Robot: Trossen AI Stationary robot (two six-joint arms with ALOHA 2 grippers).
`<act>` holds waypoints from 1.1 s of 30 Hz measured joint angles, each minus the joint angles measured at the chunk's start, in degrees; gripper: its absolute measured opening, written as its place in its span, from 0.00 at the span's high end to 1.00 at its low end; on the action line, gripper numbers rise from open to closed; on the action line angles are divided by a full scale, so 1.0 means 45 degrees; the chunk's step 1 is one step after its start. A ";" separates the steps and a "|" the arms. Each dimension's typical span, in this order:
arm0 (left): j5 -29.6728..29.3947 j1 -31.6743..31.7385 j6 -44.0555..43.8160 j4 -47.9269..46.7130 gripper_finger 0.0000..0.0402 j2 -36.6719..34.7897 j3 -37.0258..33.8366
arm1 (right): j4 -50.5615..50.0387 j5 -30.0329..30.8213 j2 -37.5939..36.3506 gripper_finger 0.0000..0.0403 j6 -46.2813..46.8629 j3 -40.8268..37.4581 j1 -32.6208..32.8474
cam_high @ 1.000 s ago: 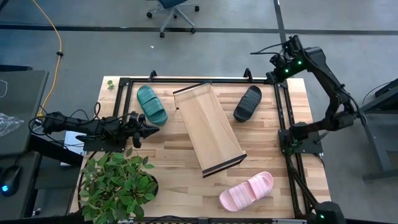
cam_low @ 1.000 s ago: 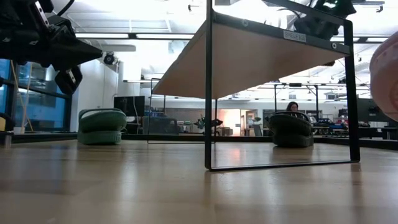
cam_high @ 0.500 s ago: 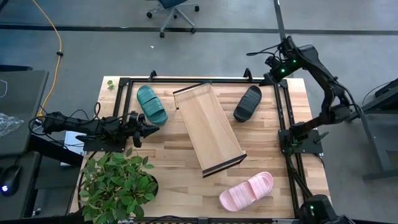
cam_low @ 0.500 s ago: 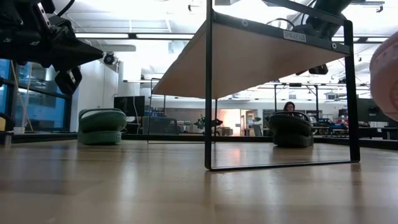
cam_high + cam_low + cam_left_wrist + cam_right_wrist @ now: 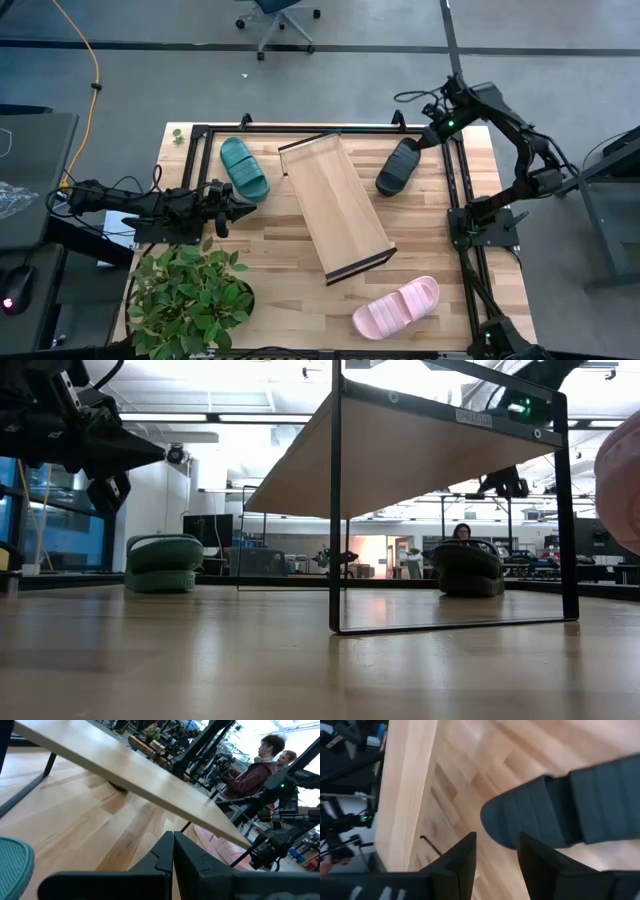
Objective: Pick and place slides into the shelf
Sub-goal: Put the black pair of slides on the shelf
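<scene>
From above, three ribbed slides: dark green [image 5: 245, 168] far left, black [image 5: 398, 166] far right, pale pink [image 5: 396, 307] near right, around the long light-wood shelf [image 5: 335, 207]; a leafy plant [image 5: 188, 298] crowds the near-left corner. Low view crops the pink slide. Left gripper [image 5: 173, 851] pressed together; right gripper [image 5: 495, 847] spread over the black slide.

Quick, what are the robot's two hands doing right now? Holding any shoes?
Left tool: shut, holding nothing, beside the green slide.
Right tool: open, holding nothing, above the black slide.
</scene>
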 joint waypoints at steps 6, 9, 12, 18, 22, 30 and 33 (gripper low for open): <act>-0.0006 0.0000 0.0000 -0.0151 1.00 0.0005 0.0000 | 0.1123 0.0531 -0.0010 0.68 0.0147 -0.1265 -0.0004; -0.0005 0.0000 0.0000 -0.0171 1.00 0.0005 0.0000 | 0.2029 0.0799 -0.0010 0.68 0.0476 -0.1630 -0.0002; -0.0010 0.0000 0.0000 -0.0174 1.00 0.0005 0.0000 | 0.2999 0.0722 -0.0010 0.68 0.1057 -0.1836 0.0005; -0.0015 0.0000 0.0000 -0.0173 1.00 0.0005 0.0000 | 0.3921 0.0865 0.0015 0.68 0.1345 -0.1841 0.0278; -0.0019 0.0000 0.0000 -0.0169 1.00 0.0005 0.0000 | 0.4118 0.1155 0.0015 0.68 0.1065 -0.1841 0.0530; -0.0019 0.0000 -0.0040 -0.0164 1.00 0.0005 -0.0003 | 0.4266 0.1357 0.0164 0.68 0.1297 -0.1841 0.0680; -0.0019 0.0000 -0.0039 -0.0159 1.00 0.0005 0.0000 | 0.4266 0.1358 0.0439 0.68 0.1292 -0.1846 0.0685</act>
